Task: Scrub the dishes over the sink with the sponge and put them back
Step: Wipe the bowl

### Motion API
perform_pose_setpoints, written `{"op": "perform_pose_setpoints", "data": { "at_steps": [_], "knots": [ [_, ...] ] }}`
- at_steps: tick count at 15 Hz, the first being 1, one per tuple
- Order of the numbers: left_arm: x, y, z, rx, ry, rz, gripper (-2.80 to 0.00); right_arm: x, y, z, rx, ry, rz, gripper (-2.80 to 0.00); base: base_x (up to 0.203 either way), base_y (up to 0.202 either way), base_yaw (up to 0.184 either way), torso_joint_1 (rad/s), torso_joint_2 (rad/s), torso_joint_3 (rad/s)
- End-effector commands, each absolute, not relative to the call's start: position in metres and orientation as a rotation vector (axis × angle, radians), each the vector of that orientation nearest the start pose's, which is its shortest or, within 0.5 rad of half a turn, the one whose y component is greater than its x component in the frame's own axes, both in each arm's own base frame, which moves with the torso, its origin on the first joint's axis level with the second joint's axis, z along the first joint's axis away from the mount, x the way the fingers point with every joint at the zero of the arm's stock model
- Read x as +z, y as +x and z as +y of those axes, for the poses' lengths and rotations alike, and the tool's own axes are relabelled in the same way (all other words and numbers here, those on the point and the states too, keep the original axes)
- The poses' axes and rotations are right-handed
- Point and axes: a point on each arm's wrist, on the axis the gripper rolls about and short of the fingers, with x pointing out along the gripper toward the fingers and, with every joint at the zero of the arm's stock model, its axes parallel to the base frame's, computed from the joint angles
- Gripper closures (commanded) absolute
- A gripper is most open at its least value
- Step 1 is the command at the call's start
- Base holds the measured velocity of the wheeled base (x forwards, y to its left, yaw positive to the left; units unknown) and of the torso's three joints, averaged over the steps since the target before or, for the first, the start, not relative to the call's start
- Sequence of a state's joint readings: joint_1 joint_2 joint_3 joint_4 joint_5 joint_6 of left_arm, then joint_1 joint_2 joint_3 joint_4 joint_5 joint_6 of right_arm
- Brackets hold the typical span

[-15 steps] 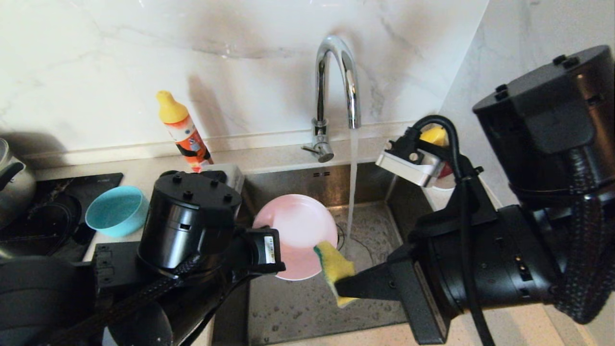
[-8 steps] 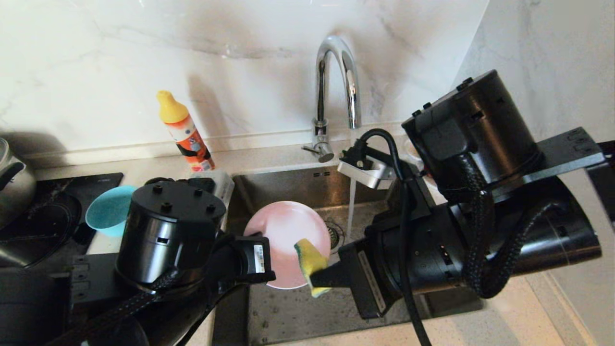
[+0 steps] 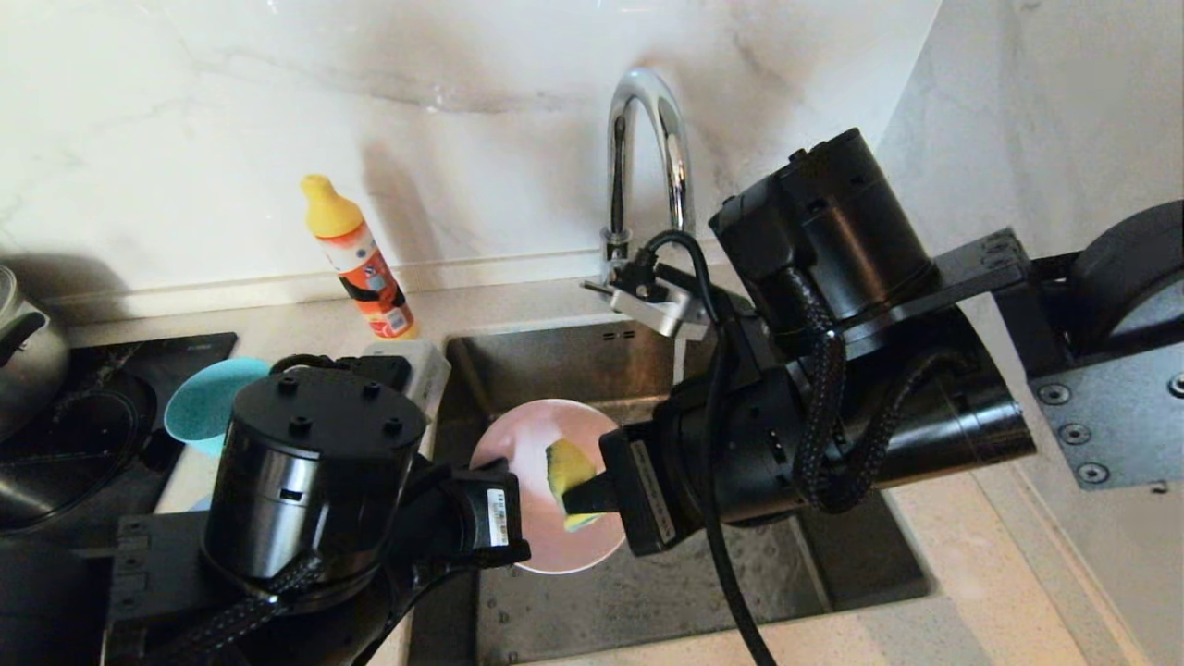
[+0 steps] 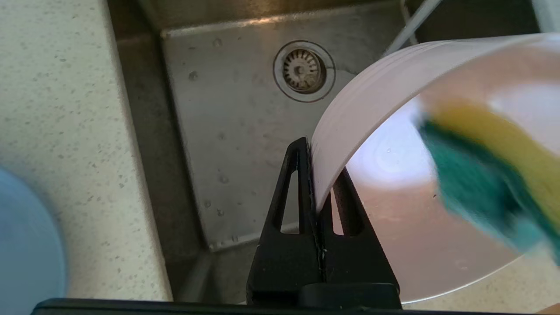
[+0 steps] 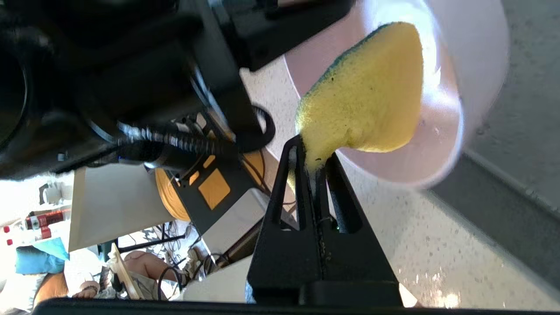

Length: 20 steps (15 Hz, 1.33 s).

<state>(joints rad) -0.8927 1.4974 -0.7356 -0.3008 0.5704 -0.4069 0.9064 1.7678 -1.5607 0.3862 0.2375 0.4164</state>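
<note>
Over the sink, my left gripper is shut on the rim of the pale pink bowl, holding it tilted with its inside facing right. My right gripper is shut on the narrow end of the yellow sponge. The sponge lies inside the bowl, with its green face against the bowl's inner wall. The teal bowl stands on the counter to the left, partly hidden behind my left wrist. No plate shows.
The chrome tap runs a thin stream into the sink behind my right arm. The drain strainer lies beyond the bowl. A yellow-capped orange bottle stands against the wall. A pot sits on the black hob at far left.
My right arm has swung left, carrying the sponge from the bowl's right rim into the bowl. The left gripper and the bowl have shifted slightly left and lower in the view.
</note>
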Motion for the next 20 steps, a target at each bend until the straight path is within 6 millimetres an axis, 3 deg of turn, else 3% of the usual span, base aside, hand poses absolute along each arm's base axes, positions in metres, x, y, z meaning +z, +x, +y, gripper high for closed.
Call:
{"op": "perform_pose_setpoints", "data": {
  "at_steps": [1,4,12,20],
  "knots": [
    [0.185,0.162,-0.184,-0.245,-0.086,0.4,0.0,0.27,0.209,0.269,0.947,0.156,0.817,0.0,0.0,0.0,0.0,0.0,0.0,0.0],
    [0.185,0.16,-0.184,-0.249,-0.089,0.397,0.0,0.273,0.22,0.268,0.93,0.17,0.798,0.0,0.0,0.0,0.0,0.0,0.0,0.0],
    [0.185,0.159,-0.181,-0.24,-0.103,0.39,0.0,0.287,0.211,0.246,0.899,0.172,0.802,0.0,0.0,0.0,0.0,0.0,0.0,0.0],
    [0.19,0.162,-0.181,-0.233,-0.121,0.371,0.0,0.264,0.202,0.248,0.885,0.126,0.905,0.0,0.0,0.0,0.0,0.0,0.0,0.0]
  ]
}}
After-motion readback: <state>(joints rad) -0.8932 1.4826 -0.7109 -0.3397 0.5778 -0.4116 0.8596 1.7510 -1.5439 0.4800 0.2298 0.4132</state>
